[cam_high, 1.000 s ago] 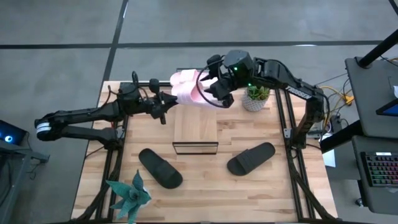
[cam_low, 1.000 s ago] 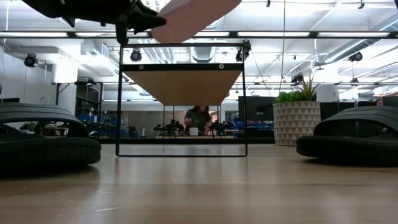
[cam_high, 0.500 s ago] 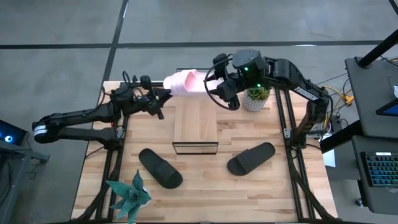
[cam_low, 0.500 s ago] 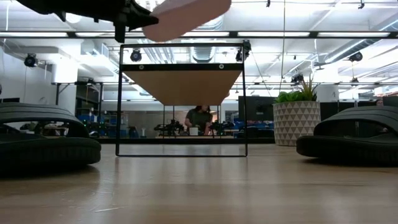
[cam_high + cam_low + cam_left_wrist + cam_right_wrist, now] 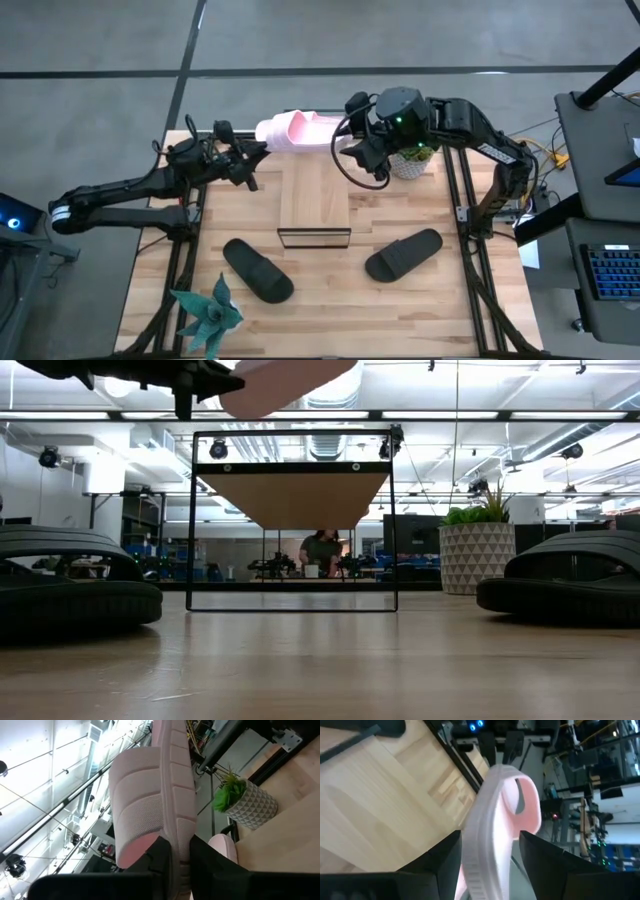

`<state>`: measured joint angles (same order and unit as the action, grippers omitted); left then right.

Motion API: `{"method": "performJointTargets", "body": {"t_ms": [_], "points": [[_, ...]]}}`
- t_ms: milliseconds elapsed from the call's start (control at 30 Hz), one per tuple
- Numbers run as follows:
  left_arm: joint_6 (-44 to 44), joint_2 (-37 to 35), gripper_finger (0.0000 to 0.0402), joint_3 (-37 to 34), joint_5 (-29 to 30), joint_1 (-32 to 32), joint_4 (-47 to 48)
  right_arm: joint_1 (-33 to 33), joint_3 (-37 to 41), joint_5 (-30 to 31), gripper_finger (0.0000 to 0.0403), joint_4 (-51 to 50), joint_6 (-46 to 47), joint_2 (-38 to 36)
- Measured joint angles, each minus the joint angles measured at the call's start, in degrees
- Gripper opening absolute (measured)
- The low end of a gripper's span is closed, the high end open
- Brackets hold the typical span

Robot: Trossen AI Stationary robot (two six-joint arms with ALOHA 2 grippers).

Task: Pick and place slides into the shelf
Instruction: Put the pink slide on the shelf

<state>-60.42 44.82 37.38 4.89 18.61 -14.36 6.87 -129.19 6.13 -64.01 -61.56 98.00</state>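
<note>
The left arm holds pink slides above the far end of the shelf.

The left gripper (image 5: 250, 160) is clenched on the edge of a pink slide (image 5: 288, 132), sole gripped between its fingers (image 5: 160, 857), so the shoe juts out beyond it, clear of the shelf (image 5: 314, 200). Just past that slide, the right gripper (image 5: 358, 150) is part open around the second pink slide (image 5: 492, 840) (edge-on in its wrist view, mostly hidden from above). Both seem raised to clear the plank before setting down. Two black slides (image 5: 257, 269) lie on the table nearer the camera, well apart from either gripper, not yet picked.
</note>
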Motion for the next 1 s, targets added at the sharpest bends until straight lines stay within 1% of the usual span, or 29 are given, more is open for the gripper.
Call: {"method": "performJointTargets", "body": {"t_ms": [333, 400, 500, 567, 633, 733, 800, 867, 933, 1000], "points": [[-0.31, -0.38, 0.0022, 0.13, -0.22, 0.0, -2.16, 0.0, 0.02, 0.01, 0.0189, -0.92, -0.22, 0.11], [0.03, -0.39, 0.0022, 0.13, -1.59, 0.0, -2.08, 0.0, 0.03, 0.05, 0.0189, -0.8, -0.22, 0.11], [0.08, -0.18, 0.0022, 0.11, -6.72, -0.03, -2.89, 0.16, 0.04, -0.02, 0.0189, -0.51, -0.12, 0.24], [0.1, -0.03, 0.0022, 0.11, -8.64, -0.09, -3.9, 0.16, 0.07, -0.37, 0.0189, -0.57, 0.02, 0.37], [0.09, 0.75, 0.0022, 0.14, -8.66, -0.06, -5.25, 0.16, 0.38, -0.54, 0.0189, -0.5, 0.0, 0.44], [0.07, 1.51, 0.0022, 0.26, -8.16, 0.02, -4.72, 0.0, 1.12, -0.54, 0.0186, 0.89, -0.16, 0.44], [0.07, 2.1, 0.0022, 0.45, -8.28, 0.01, -5.06, 0.0, 1.66, -0.54, 0.0174, 2.27, 0.0, 0.44], [0.08, 2.58, 0.0022, 0.48, -8.29, 0.0, -5.28, 0.0, 2.03, -0.57, 0.0149, 3.16, -0.93, 0.46], [0.11, 3.06, 0.0022, 0.48, -8.23, 0.02, -6.18, 0.0, 2.31, -0.59, 0.011, 3.04, -3.02, 0.46], [1.94, 3.32, 0.0035, 0.48, -8.22, 0.02, -6.84, 0.0, 2.69, -0.74, 0.0062, 2.07, -5.21, 0.44]]}}
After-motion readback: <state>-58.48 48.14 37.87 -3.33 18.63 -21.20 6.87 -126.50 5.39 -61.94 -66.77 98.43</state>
